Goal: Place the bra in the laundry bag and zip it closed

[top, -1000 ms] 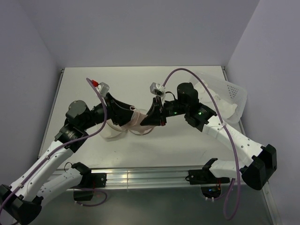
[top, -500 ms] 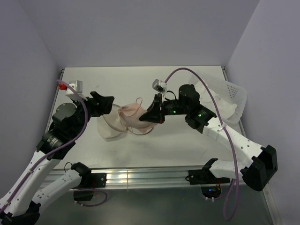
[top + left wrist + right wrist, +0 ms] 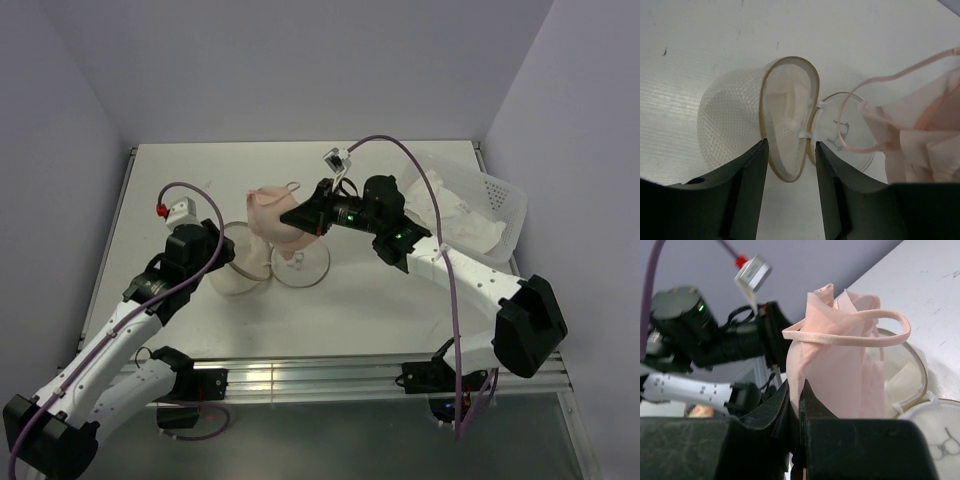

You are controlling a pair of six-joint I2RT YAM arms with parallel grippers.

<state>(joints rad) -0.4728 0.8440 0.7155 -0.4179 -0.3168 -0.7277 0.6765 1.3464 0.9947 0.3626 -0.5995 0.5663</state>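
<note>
The laundry bag lies on its side on the table, a whitish mesh cylinder with a tan rim. Its mouth is open, and the round lid with the dark bra outline lies flat beside it. My left gripper is open and empty, with the low end of the bag's rim between its fingers. It also shows in the top view. My right gripper is shut on the pink bra and holds it in the air above the bag. The bra hangs with a strap looped in the air.
A clear perforated plastic bin with white cloths in it stands at the back right. The left arm is close to the bra on its left side. Walls close the table at the back and both sides.
My right gripper has moved the bra back, to above the bag. My left gripper has drawn back from the bra and now sits low at the bag's rim.
</note>
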